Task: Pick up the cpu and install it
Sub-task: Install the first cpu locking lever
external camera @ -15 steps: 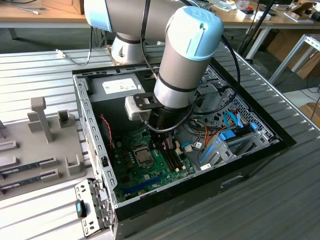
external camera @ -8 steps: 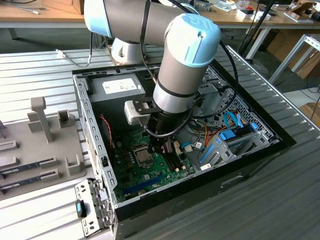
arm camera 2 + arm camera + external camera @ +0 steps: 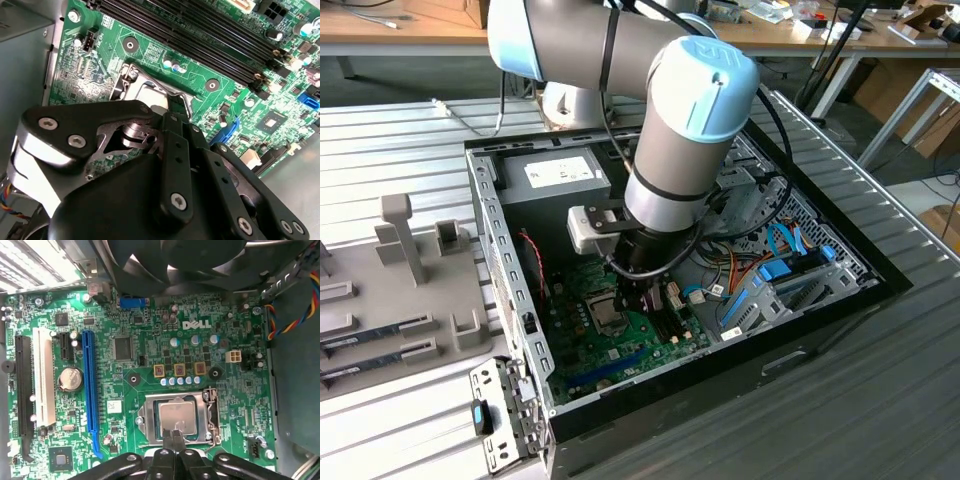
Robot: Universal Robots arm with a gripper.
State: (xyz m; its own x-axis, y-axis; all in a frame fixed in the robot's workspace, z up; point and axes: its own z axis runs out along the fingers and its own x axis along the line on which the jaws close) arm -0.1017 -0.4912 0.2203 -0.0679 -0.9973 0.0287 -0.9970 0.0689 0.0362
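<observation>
The cpu (image 3: 176, 415) lies flat in its socket (image 3: 212, 412) on the green board (image 3: 150, 335) inside the open computer case (image 3: 490, 215), its pale metal top facing up. It looks light, thin and stiff with a smooth top, probably delicate underneath, so I judge it best taken by two opposite edges and kept level. The gripper (image 3: 174, 435) hangs just above the chip's near edge, its two slim fingertips (image 3: 169, 436) pressed together with nothing between them.

Gripper (image 3: 173, 436) perhaps hides cpu (image 3: 176, 415) edge.
</observation>
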